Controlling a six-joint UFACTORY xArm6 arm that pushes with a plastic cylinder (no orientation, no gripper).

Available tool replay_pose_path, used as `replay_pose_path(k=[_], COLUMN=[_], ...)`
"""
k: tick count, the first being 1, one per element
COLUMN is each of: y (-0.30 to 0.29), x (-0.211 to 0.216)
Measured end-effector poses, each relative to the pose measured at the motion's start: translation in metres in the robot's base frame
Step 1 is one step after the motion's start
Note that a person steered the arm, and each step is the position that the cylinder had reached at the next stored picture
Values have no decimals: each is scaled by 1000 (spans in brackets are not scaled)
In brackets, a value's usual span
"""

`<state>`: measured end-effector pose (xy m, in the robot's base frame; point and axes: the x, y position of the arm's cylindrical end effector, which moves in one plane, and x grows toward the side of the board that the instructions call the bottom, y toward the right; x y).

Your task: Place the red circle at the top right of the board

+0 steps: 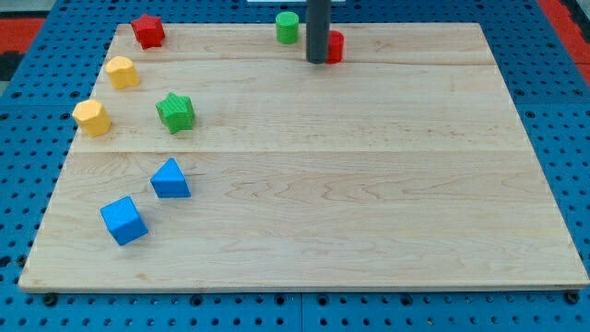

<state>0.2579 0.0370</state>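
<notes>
My tip [317, 61] touched the red circle's [335, 46] left side near the desk's [369, 184] top edge; green circle [288, 28] sat just left. Gripper showed, state untellable.

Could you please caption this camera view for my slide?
My tip presses the red circle's left side near the board's top edge, beside the green cylinder.

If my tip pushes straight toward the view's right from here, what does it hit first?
The red circle, which sits right against my tip on that side. Beyond it the board looks free to the right edge, though depth is hard to judge.
</notes>
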Motion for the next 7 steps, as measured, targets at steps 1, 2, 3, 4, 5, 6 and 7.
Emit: replay_pose_path(k=[1, 2, 3, 4, 5, 6, 7], y=[-8, -43, 2, 58, 131, 136, 166], x=[-16, -32, -29, -20, -29, -10, 6])
